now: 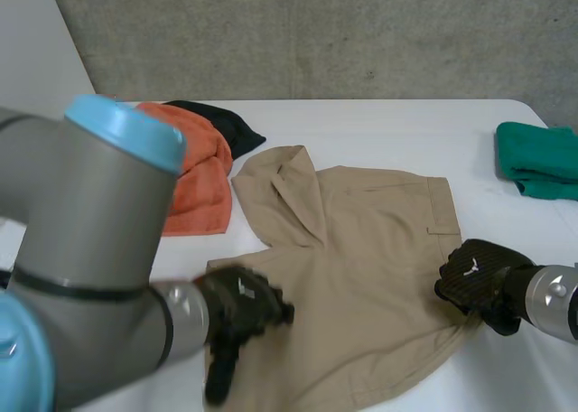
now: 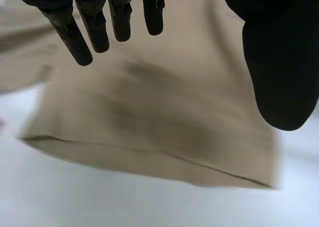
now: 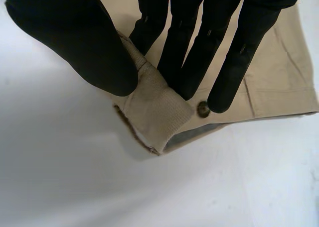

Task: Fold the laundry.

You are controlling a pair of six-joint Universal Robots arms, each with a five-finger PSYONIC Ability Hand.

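Shorts (image 1: 361, 249) corner inside right hand (image 3: 175, 43) pinch

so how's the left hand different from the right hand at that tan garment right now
The right hand pinches a bunched bit of the tan garment between thumb and fingers; the left hand has straight fingers and grips nothing. The right hand is at the garment's right edge by a button; the left hand is over its near left part. Both are black and at the same garment.
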